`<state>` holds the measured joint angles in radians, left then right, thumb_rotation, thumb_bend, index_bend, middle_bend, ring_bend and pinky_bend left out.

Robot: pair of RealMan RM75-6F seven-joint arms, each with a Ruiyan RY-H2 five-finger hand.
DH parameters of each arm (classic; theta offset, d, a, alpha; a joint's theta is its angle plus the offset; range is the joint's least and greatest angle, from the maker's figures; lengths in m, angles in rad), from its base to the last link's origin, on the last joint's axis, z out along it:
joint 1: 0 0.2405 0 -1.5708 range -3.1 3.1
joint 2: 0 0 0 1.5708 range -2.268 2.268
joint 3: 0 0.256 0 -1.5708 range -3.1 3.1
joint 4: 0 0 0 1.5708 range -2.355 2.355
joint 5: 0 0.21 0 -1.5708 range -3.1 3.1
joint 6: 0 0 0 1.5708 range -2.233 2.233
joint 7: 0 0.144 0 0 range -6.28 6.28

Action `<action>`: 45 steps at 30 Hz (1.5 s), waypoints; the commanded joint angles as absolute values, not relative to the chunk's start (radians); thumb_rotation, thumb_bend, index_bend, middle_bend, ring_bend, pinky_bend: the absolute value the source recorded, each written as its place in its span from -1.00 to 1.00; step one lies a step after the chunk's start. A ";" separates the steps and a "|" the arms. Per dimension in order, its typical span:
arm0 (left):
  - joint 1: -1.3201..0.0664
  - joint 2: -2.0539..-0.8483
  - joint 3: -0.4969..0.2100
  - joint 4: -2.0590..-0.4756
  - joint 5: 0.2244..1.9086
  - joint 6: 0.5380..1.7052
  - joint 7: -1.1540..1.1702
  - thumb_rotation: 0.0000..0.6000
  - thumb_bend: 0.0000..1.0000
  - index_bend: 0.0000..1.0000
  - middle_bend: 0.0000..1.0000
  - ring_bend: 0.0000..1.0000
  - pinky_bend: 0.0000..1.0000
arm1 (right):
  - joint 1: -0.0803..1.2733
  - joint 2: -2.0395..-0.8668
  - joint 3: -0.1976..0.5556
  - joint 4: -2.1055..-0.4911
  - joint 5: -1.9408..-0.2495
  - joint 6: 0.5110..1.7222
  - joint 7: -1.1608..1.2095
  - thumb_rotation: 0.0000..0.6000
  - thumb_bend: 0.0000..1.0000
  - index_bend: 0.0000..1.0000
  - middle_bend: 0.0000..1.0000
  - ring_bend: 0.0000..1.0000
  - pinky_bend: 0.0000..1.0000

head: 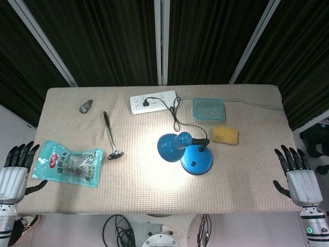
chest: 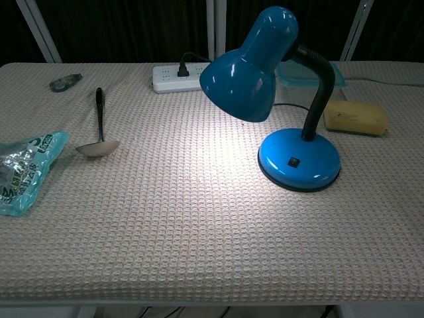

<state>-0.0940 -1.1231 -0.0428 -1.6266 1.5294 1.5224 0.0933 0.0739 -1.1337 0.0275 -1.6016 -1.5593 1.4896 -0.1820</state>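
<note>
A blue desk lamp [head: 186,151] [chest: 278,99] stands lit right of the table's middle, its shade bent left and throwing a bright patch on the cloth. Its cord runs back to a white power strip [head: 153,102] [chest: 173,77]. My left hand [head: 14,171] hangs off the table's left edge, fingers spread and empty, nearest a teal pack of cleaning cloths. My right hand [head: 298,176] is off the right edge, fingers spread, holding nothing. Neither hand appears in the chest view.
A metal ladle [head: 110,137] [chest: 99,132] lies left of the lamp. A yellow sponge [head: 225,135] [chest: 356,116] and a clear blue-lidded box [head: 208,109] sit at the back right. A small grey object [head: 86,106] [chest: 65,81] lies at the back left. The woven cloth [head: 154,195] covers the table.
</note>
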 commanded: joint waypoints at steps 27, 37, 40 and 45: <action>-0.089 -1.113 -0.031 -1.643 1.543 1.518 0.090 1.00 -0.88 -1.00 -1.00 -1.00 -1.00 | 0.133 -1.117 0.025 -1.727 -1.581 1.395 -0.207 1.00 -0.75 -1.00 0.86 0.86 0.79; -0.086 -1.120 -0.028 -1.638 1.531 1.512 0.099 1.00 -0.88 -1.00 -1.00 -1.00 -1.00 | 0.334 -1.213 0.035 -1.777 -1.397 0.988 -0.368 1.00 -0.37 -1.00 0.92 0.93 0.85; -0.083 -1.117 -0.029 -1.639 1.523 1.510 0.095 1.00 -0.88 -1.00 -1.00 -1.00 -1.00 | 0.378 -1.247 0.042 -1.778 -1.342 0.925 -0.409 1.00 -0.33 -1.00 0.92 0.93 0.85; -0.082 -1.117 -0.032 -1.632 1.513 1.506 0.080 1.00 -0.88 -1.00 -1.00 -1.00 -1.00 | 0.423 -1.287 0.048 -1.786 -1.279 0.885 -0.463 1.00 -0.24 -1.00 0.92 0.93 0.85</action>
